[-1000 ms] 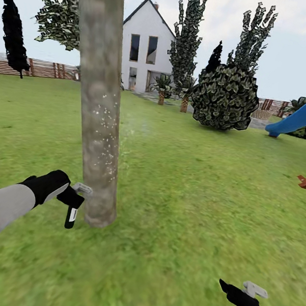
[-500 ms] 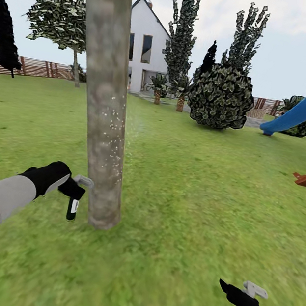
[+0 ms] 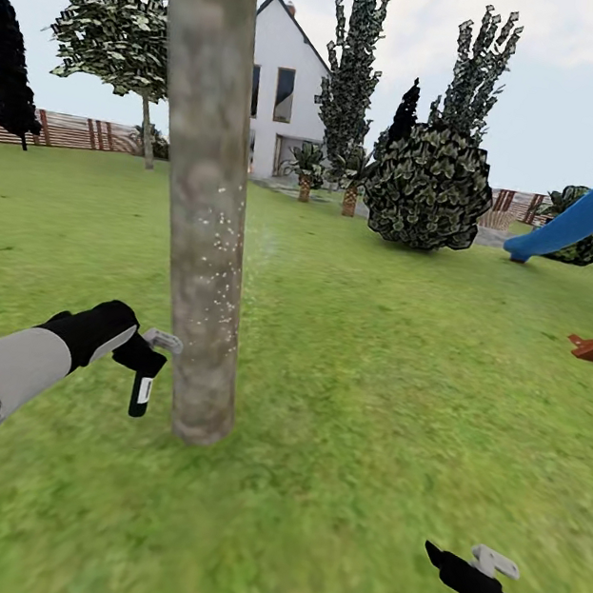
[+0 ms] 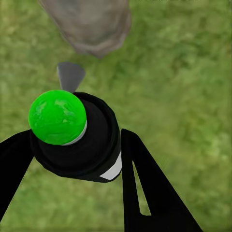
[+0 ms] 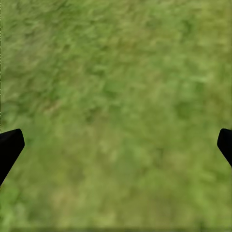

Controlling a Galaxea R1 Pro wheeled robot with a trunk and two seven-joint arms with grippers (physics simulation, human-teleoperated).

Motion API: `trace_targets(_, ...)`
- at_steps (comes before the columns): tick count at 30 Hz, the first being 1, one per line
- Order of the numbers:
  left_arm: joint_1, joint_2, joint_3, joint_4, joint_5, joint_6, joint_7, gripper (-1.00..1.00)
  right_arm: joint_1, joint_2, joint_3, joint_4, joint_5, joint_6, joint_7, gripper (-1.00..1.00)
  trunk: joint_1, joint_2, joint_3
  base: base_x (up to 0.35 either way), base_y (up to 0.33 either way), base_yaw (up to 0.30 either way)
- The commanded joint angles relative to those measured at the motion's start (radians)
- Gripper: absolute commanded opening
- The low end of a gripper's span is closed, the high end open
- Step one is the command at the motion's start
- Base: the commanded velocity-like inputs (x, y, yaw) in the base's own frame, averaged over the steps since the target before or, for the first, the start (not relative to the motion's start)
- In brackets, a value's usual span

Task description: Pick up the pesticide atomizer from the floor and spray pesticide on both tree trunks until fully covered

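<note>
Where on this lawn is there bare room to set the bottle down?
Open grass lies between the trunk, the round bush and the right gripper. It is crowded at the trunk's foot, where the left gripper holds the bottle.

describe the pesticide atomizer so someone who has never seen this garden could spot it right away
Find the thick grey-brown tree trunk rising from the lawn. Beside its base, the left tool holds the pesticide atomizer: a slim dark bottle hanging downward. Its white label patch and thinness set it apart from the trunk.
</note>
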Motion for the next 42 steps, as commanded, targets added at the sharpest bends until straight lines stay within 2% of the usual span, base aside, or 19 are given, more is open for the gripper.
trace_targets(1, 0.0, -0.001, 0.0, 0.0, -0.002, -0.001, 0.0, -1.0, 0.0, -0.001, 0.0, 0.0, 0.0, 0.0, 0.0, 1.0, 0.0, 0.0, 0.0, 0.0, 0.245, 0.0)
trace_targets(9, 0.0, 0.002, -0.001, -0.049, -0.002, 0.0, -0.001, -1.0, 0.0, -0.003, 0.0, -0.001, 0.0, 0.0, 0.0, 1.0, 0.0, 0.0, 0.0, -0.005, 0.04, -0.092)
trace_targets(17, 0.0, 0.002, -0.001, -0.051, -0.002, 0.002, 0.0, -1.0, 0.0, -0.004, 0.0, -0.001, 0.0, 0.0, 0.0, 1.0, 0.0, 0.0, 0.0, -0.228, 0.18, -0.106)
trace_targets(21, -0.001, 0.002, -0.001, -0.054, -0.003, 0.053, 0.0, -1.0, 0.0, -0.004, 0.0, -0.001, 0.0, 0.0, 0.0, 1.0, 0.0, 0.0, 0.0, -0.118, 0.091, -0.002)
trace_targets(23, -0.039, 0.003, -0.001, -0.054, -0.003, 0.068, 0.0, -1.0, 0.0, -0.003, 0.0, -0.001, 0.0, 0.0, 0.0, 1.0, 0.0, 0.0, 0.0, -0.011, 0.008, 0.0)
trace_targets(24, -0.066, 0.003, -0.002, -0.055, -0.003, 0.124, 0.0, -1.0, 0.0, -0.003, 0.0, -0.001, 0.0, 0.0, 0.0, 1.0, 0.0, 0.0, 0.0, -0.002, 0.001, 0.0)
trace_targets(26, -0.097, 0.003, -0.002, -0.058, -0.004, 0.15, 0.0, -1.0, 0.0, -0.003, 0.0, -0.001, 0.0, 0.0, 0.0, 1.0, 0.0, 0.0, 0.0, -0.001, 0.0, 0.0)
trace_targets(32, -0.175, 0.003, -0.003, -0.06, -0.005, 0.166, 0.0, -1.0, 0.0, -0.003, 0.0, -0.001, 0.0, 0.0, 0.0, 1.0, 0.0, 0.0, 0.0, 0.0, 0.0, 0.0)
trace_targets(33, -0.178, 0.003, -0.003, -0.06, -0.01, 0.166, 0.0, -1.0, 0.0, -0.003, 0.0, -0.001, 0.0, 0.0, 0.0, 1.0, 0.0, 0.0, 0.0, 0.0, 0.0, 0.0)
trace_targets(34, -0.183, 0.003, -0.003, -0.06, -0.029, 0.167, 0.0, -1.0, 0.0, -0.003, 0.0, -0.001, 0.0, 0.0, 0.0, 1.0, 0.0, 0.0, 0.0, 0.0, 0.0, 0.0)
trace_targets(36, -0.194, 0.001, -0.001, -0.06, -0.144, 0.169, -0.003, -1.0, 0.0, -0.003, 0.0, -0.001, 0.0, 0.0, 0.0, 1.0, 0.0, 0.0, 0.0, 0.0, 0.0, 0.0)
trace_targets(37, -0.198, 0.001, 0.0, -0.06, -0.17, 0.17, -0.004, -1.0, 0.0, -0.003, 0.0, -0.001, 0.0, 0.0, 0.0, 1.0, 0.0, 0.0, 0.0, 0.0, 0.0, 0.0)
trace_targets(39, -0.215, 0.0, 0.0, -0.06, -0.191, 0.17, -0.007, -1.0, 0.0, -0.003, 0.0, -0.001, 0.0, 0.0, 0.0, 1.0, 0.0, 0.0, 0.0, 0.0, 0.0, 0.0)
trace_targets(42, -0.247, 0.0, 0.001, -0.06, -0.193, 0.178, -0.009, -1.0, 0.0, -0.003, 0.0, -0.001, 0.0, 0.0, 0.0, 1.0, 0.0, 0.0, 0.0, 0.0, 0.0, 0.0)
